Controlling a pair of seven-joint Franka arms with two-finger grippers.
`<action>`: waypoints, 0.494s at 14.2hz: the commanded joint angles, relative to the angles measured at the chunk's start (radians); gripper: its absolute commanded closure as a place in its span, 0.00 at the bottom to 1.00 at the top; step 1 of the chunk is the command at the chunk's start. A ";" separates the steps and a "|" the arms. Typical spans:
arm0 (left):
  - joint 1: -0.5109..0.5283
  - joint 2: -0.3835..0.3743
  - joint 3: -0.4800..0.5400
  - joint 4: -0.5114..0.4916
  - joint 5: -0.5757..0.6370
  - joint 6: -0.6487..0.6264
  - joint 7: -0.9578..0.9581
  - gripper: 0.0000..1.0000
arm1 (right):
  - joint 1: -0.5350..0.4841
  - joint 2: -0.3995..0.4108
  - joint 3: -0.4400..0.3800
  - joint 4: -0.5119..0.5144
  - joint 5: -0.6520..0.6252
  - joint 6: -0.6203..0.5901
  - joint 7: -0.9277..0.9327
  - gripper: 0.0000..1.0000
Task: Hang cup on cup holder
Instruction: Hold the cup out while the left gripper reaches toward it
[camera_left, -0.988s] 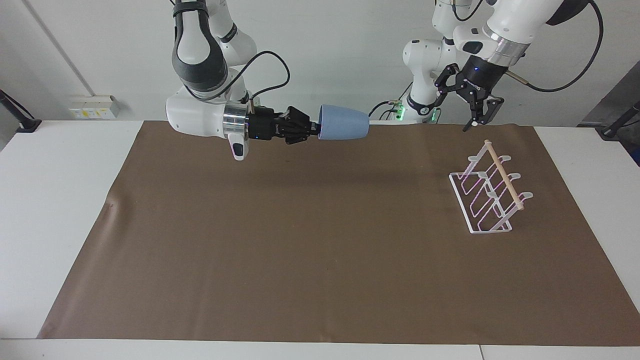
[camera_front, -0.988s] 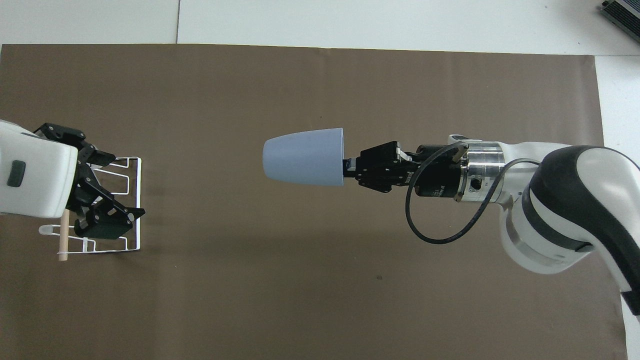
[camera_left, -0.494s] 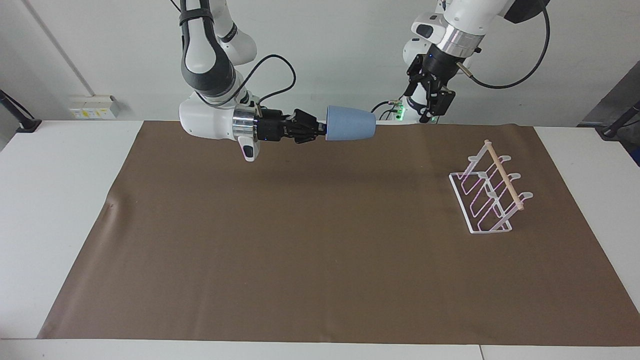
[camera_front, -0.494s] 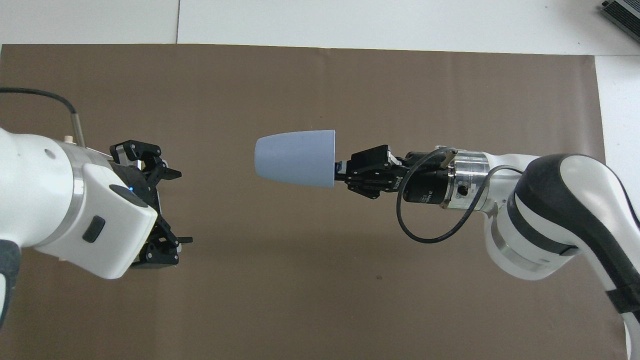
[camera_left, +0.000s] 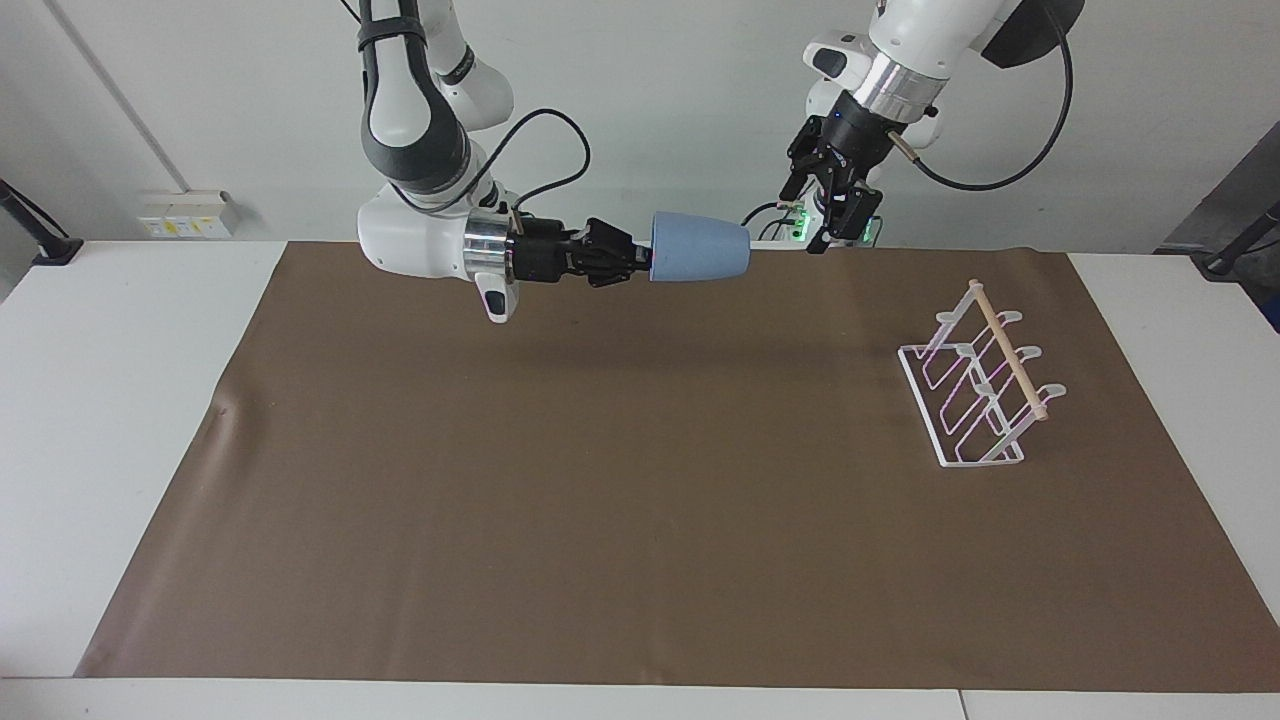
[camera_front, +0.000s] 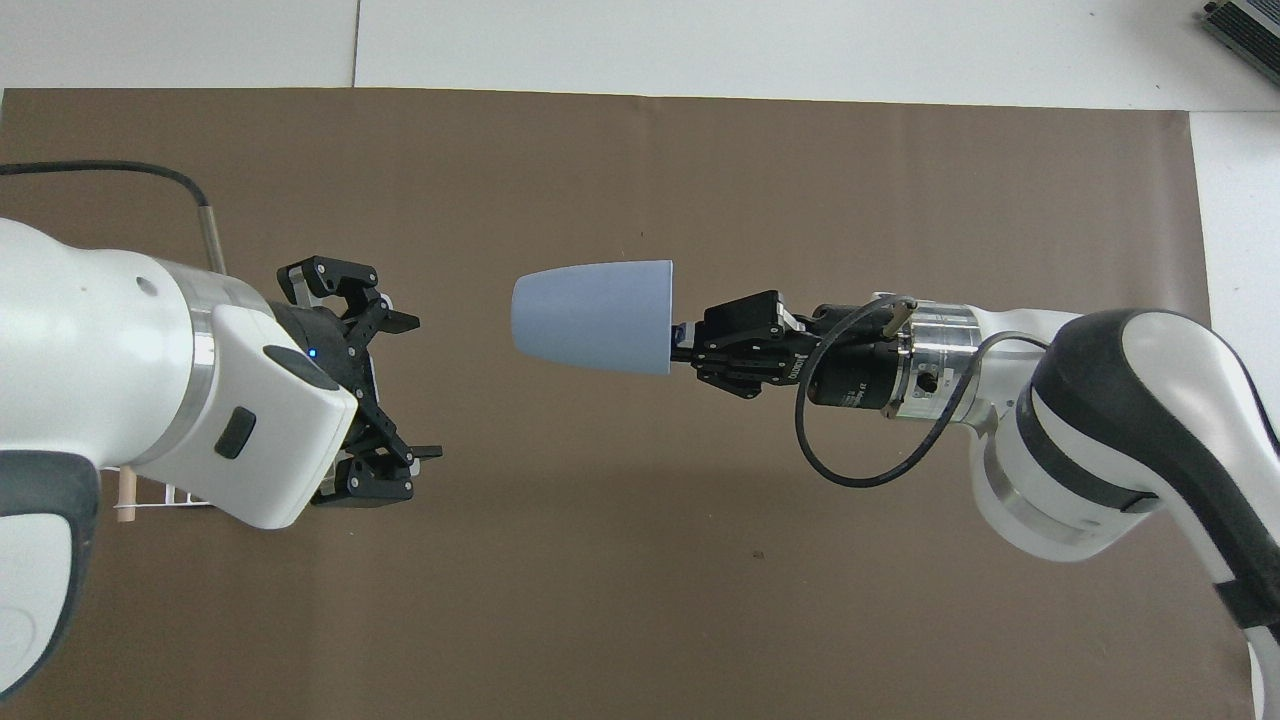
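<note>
Nearest the robots, both grippers are up in the air. Your right gripper (camera_front: 683, 343) is clenched on the rim of the cup (camera_front: 595, 316), holding it on its side over the middle of the brown mat (camera_left: 600, 480), base pointing toward the left arm. Your left gripper (camera_front: 412, 388) hangs just off that base with its fingers spread wide, apart from the cup and pointing mostly down.

Judge the cup as light, stiff plastic with a smooth, tapering wall: it looks easy to lift but likely to slide out toward the narrow end if you pinch it lightly. If a handover is intended, take it around the body close to the wider rim end, and have the right fingers let go only once the left ones bear on it.

Farther out, the cup holder (camera_left: 978, 375) stands on the mat toward the left arm's end, prongs bare, well apart from the cup. Nothing stands between them.
</note>
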 joint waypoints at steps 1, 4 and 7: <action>-0.004 -0.002 0.002 0.001 -0.037 0.022 -0.033 0.00 | -0.001 -0.028 0.002 -0.034 0.036 0.014 -0.042 1.00; -0.006 0.018 -0.019 0.021 -0.060 0.039 -0.123 0.00 | -0.002 -0.028 0.004 -0.034 0.036 0.014 -0.042 1.00; -0.006 0.032 -0.047 0.027 -0.059 0.088 -0.183 0.00 | 0.013 -0.030 0.005 -0.034 0.036 0.016 -0.048 1.00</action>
